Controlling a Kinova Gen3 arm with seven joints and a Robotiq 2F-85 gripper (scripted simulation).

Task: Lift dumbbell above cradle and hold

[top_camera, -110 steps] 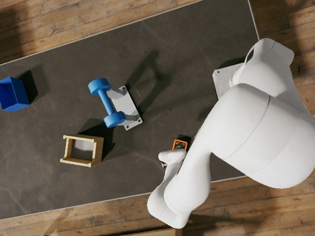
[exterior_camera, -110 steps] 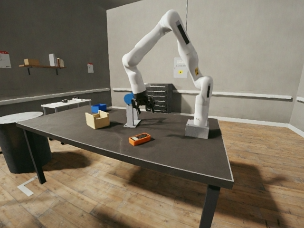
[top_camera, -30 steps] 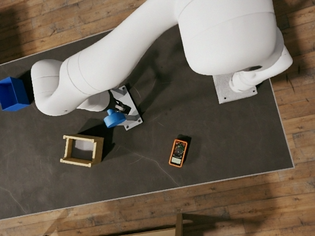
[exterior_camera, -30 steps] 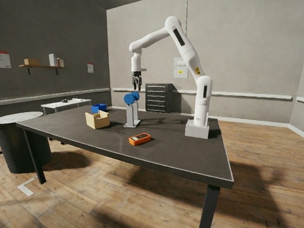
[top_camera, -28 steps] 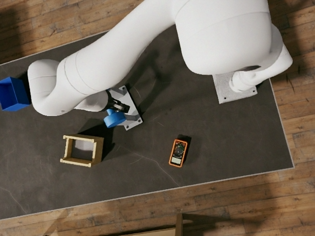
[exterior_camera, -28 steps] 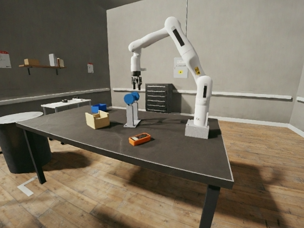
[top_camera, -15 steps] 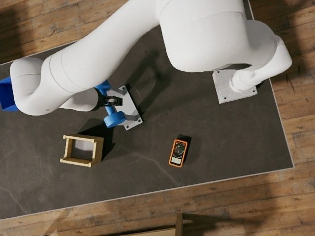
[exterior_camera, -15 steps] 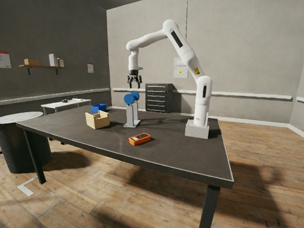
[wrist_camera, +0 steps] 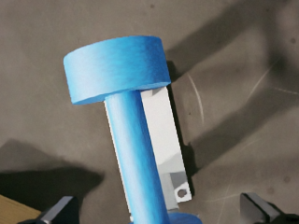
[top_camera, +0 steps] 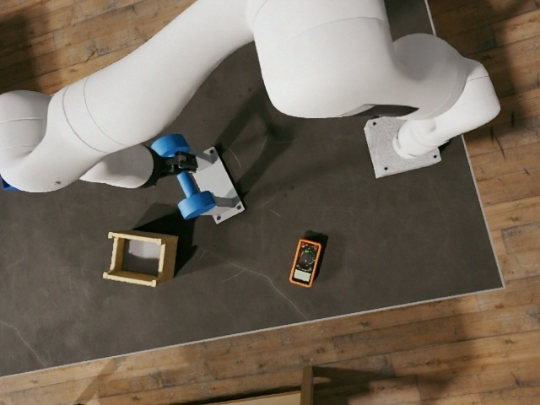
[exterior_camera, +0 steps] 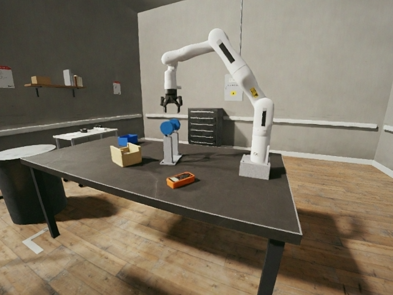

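1. The blue dumbbell (exterior_camera: 169, 126) lies across the top of its grey cradle stand (exterior_camera: 171, 149), on the dark table (exterior_camera: 221, 203).
2. The gripper (exterior_camera: 171, 106) hangs above the dumbbell, apart from it, fingers spread fully wide and holding nothing.
3. In the wrist view the dumbbell's bar (wrist_camera: 140, 159) runs between the two fingertips.
4. A wooden crate (exterior_camera: 126, 154) stands left of the stand; an orange multimeter (exterior_camera: 180, 179) lies nearer.

Sitting on the dark table top (exterior_camera: 221, 203): an orange multimeter (exterior_camera: 180, 179) lying flat toward the near edge, and a tan open wooden box (exterior_camera: 126, 154) well apart to its left. Farther back, a small blue bin (exterior_camera: 128, 139) near the table's far left. Beyond, a dark drawer cabinet (exterior_camera: 204, 126) against the far wall and a wall shelf (exterior_camera: 53, 85) carrying boxes at left.
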